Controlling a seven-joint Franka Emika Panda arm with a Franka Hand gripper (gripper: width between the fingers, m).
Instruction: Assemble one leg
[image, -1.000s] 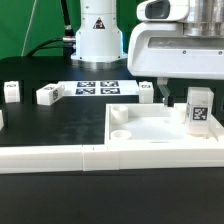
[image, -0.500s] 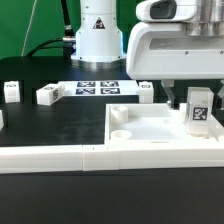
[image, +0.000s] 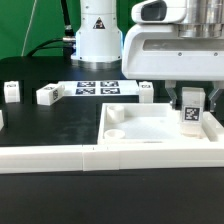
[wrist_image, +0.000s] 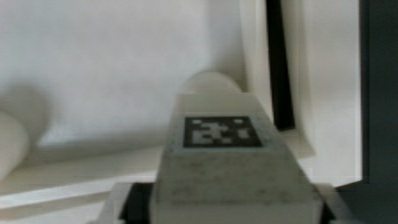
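My gripper (image: 191, 100) is shut on a leg (image: 191, 116), a small white block with a black-and-white tag. It holds the leg upright in the right part of the large white panel (image: 140, 128). In the wrist view the leg (wrist_image: 221, 150) fills the middle, clamped between the dark fingers (wrist_image: 128, 203), with the panel (wrist_image: 107, 70) below it. Two more legs (image: 48, 95) (image: 10, 91) stand on the black table at the exterior view's left. Another leg (image: 146, 91) stands behind the panel.
The marker board (image: 97, 88) lies at the back of the table, in front of the robot base (image: 97, 35). A white rail (image: 60, 158) runs along the table's front edge. The panel has a round socket (image: 116, 113) near its left corner.
The gripper, the leg and the panel have moved a little toward the exterior view's left. The other parts have not moved.
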